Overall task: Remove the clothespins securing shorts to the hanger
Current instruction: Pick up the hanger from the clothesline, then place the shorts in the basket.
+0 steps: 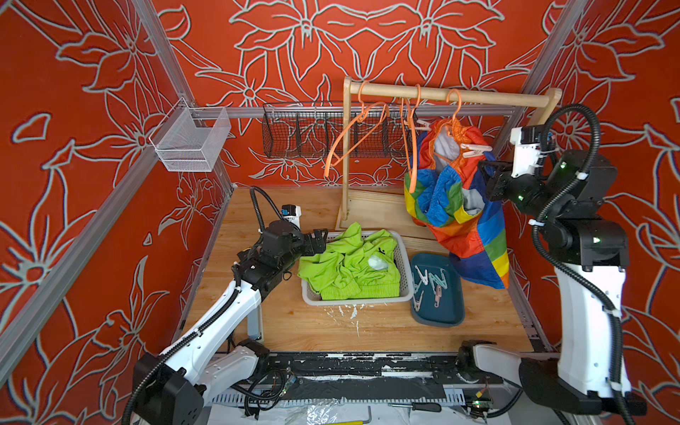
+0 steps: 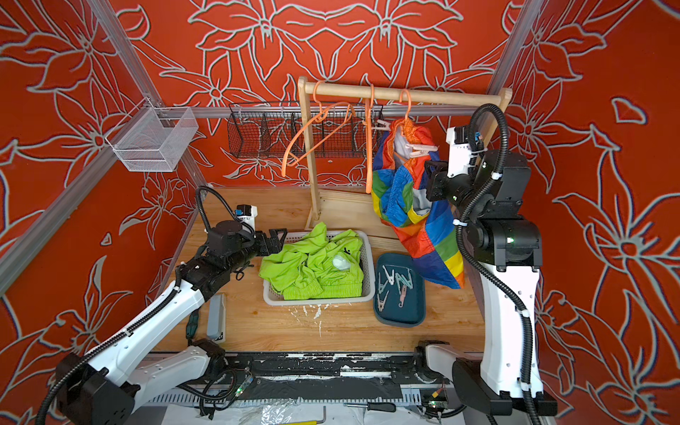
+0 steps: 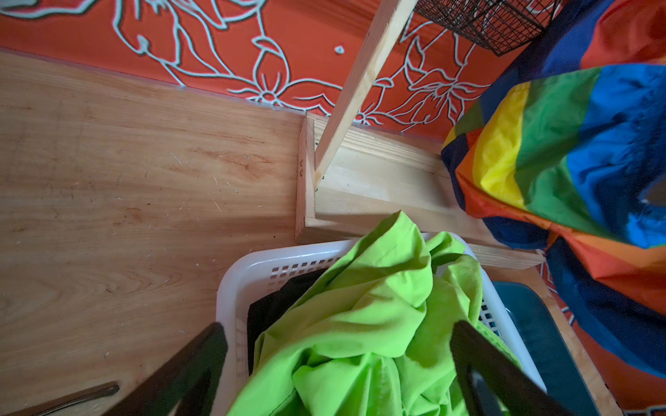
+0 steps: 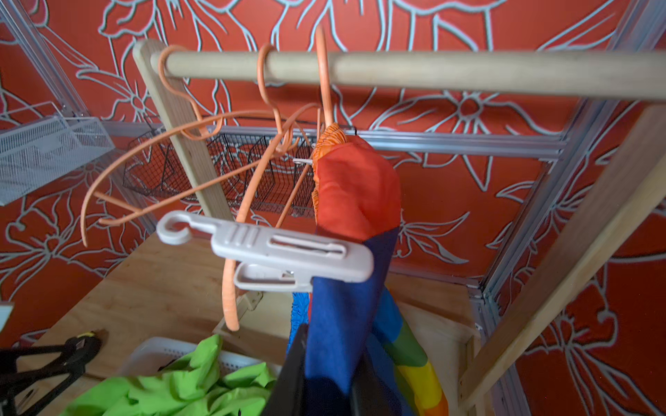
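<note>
Up at the rack [image 4: 432, 72], right gripper [image 4: 331, 353] is clamping the rainbow shorts [image 4: 355, 187], probably steadying them below the clothespin [image 4: 284, 248], while left gripper [image 3: 338, 329] is hovering wide open.

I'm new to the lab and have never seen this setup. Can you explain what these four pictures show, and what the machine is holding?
Two robot arms with pincer grippers work at a wooden table. Two pictures look down from overhead; the others come from cameras on each wrist. A wooden rack carries orange hangers; rainbow shorts hang from one, pinned by a pale pink clothespin. A white basket holds lime green shorts, a teal tray loose clothespins. The right gripper is shut on the rainbow shorts; the left gripper hangs open at the basket's rim.
</note>
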Robot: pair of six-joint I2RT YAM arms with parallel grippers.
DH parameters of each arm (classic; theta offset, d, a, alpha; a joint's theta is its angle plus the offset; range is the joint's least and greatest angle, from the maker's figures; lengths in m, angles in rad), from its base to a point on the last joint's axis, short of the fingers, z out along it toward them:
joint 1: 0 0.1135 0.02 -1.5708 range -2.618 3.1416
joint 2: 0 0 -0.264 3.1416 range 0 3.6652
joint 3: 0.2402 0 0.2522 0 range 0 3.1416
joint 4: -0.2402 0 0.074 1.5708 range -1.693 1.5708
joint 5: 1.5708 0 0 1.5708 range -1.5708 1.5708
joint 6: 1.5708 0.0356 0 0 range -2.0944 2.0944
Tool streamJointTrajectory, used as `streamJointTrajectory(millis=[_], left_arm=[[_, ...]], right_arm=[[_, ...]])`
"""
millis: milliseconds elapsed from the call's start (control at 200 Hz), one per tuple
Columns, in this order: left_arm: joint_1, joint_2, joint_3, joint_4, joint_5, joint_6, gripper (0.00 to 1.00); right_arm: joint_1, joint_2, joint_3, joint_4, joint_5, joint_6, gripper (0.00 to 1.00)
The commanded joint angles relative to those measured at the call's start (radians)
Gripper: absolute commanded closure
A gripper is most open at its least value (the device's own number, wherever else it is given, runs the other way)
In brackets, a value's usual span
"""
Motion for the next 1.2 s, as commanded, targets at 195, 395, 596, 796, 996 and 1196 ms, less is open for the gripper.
streamJointTrajectory(millis=[195, 395, 596, 796, 996, 1196], left_arm=[[0.03, -0.01, 0.009, -0.012, 0.02, 0.008, 0.03], [0.043, -0.019, 0.015, -0.023, 0.022, 0.012, 0.03], [0.064, -0.037, 0.016, -0.039, 0.023, 0.018, 0.03], [0.076, -0.048, 0.014, -0.042, 0.029, 0.018, 0.03], [0.075, -0.043, 0.006, -0.032, 0.037, 0.013, 0.03], [0.076, -0.048, 0.007, -0.035, 0.039, 0.015, 0.03]], right_arm=[[0.182, 0.014, 0.112, -0.121, -0.09, -0.022, 1.0], [0.356, 0.073, 0.209, -0.197, -0.034, -0.052, 1.0], [0.462, 0.12, 0.291, -0.243, -0.005, -0.075, 1.0], [0.502, 0.122, 0.306, -0.287, 0.223, -0.12, 1.0], [0.502, -0.003, 0.132, -0.161, 0.558, -0.14, 1.0], [0.502, -0.108, 0.029, -0.101, 0.762, -0.169, 1.0]])
